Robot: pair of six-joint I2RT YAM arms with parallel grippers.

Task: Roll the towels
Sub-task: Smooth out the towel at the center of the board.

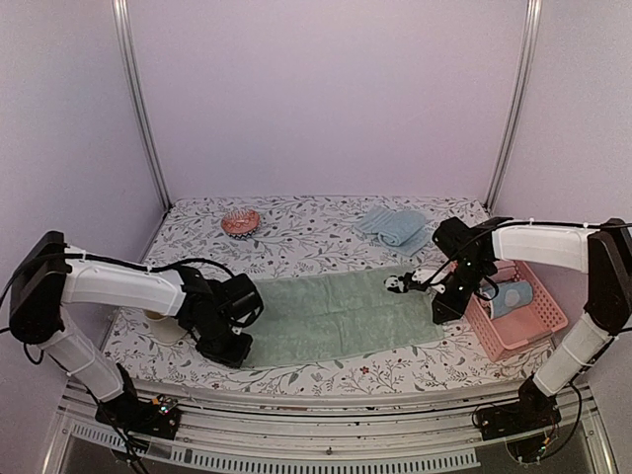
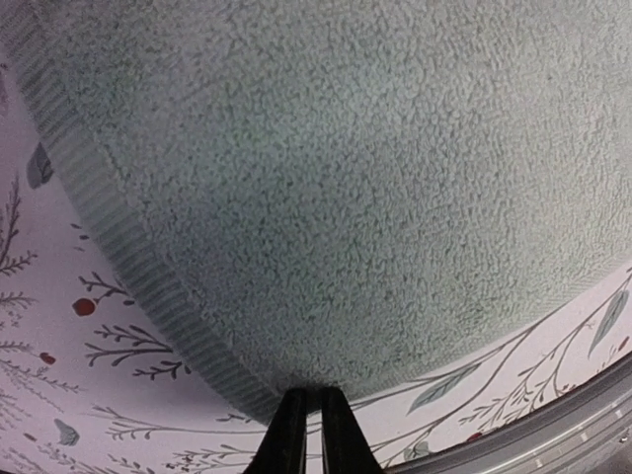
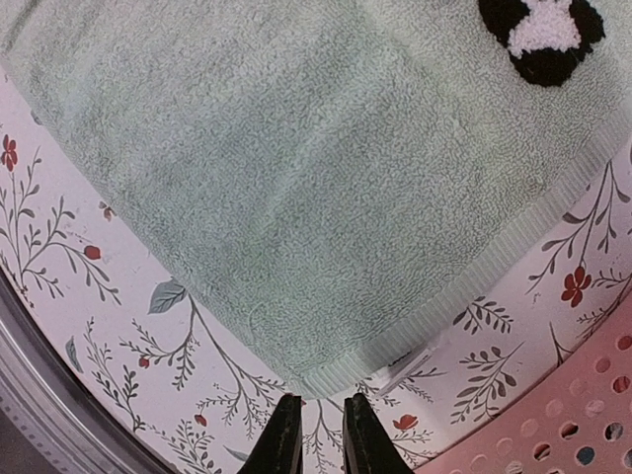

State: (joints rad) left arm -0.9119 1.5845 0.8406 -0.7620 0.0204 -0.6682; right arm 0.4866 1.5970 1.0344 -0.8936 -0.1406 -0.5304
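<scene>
Two grippers are hovering at the near corners of the sage green towel [image 1: 336, 316], which is lying flat along the table's [image 1: 296, 232] near edge. By the far right corner, the light blue towel [image 1: 395, 225] is sitting bunched. At the hem, the left gripper [image 2: 307, 393] is standing almost closed, its grip unclear, while the right gripper [image 3: 321, 400] is standing narrowly apart, holding nothing.

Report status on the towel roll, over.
Left gripper at near-left corner of green towel, jaws nearly together, grip unclear. Right gripper slightly open, off near-right corner. Towel flat, unrolled. Black-and-white fuzzy patch on its right end.
</scene>
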